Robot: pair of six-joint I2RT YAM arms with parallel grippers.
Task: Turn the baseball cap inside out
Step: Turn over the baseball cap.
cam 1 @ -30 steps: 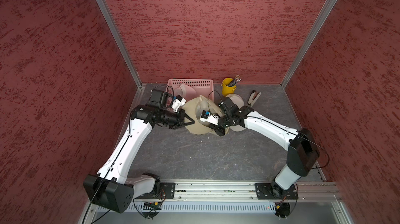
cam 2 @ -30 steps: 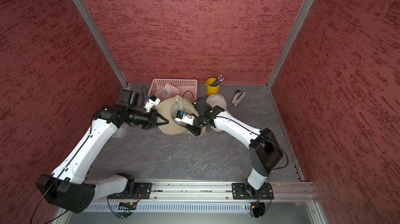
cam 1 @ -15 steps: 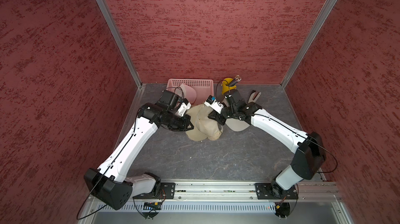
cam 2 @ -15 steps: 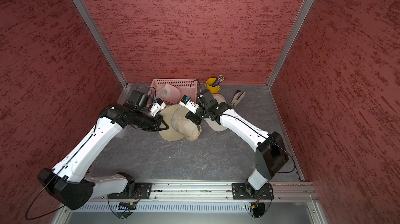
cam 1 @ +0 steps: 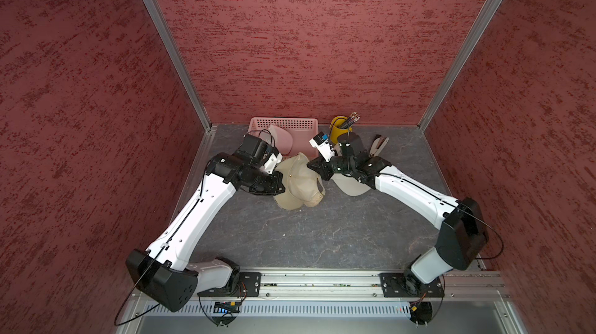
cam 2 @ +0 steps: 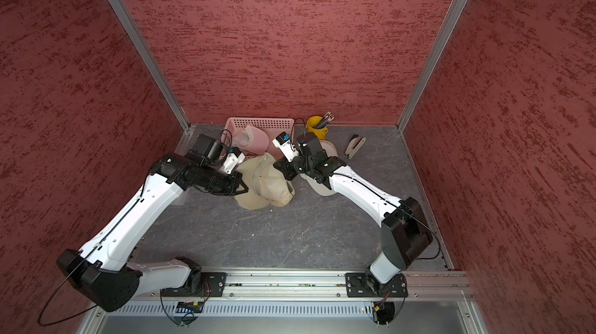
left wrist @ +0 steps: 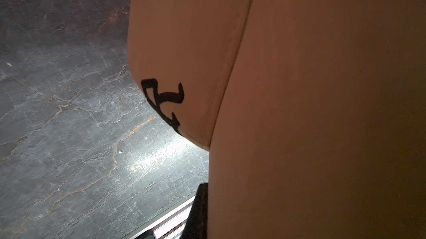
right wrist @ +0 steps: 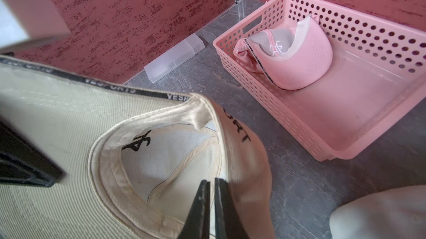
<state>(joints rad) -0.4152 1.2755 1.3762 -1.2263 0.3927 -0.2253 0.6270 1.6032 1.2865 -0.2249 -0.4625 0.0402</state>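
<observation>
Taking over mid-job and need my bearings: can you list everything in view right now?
beige cap: one, beige with black lettering, mid-table between the grippers
pink basket: one, pink, back of table
pink cap: one, pink, inside the basket
yellow cup: one, yellow, back, beside the basket
pencils: several, dark, standing in the cup
stapler: one, pale and dark, back, right arm's side
off-white cap: one, under the right arm
clear box: one, see-through, against the left wall
table: one, grey, veined
left gripper: black, shut on the beige cap's brim
right gripper: black, shut on its rim
</observation>
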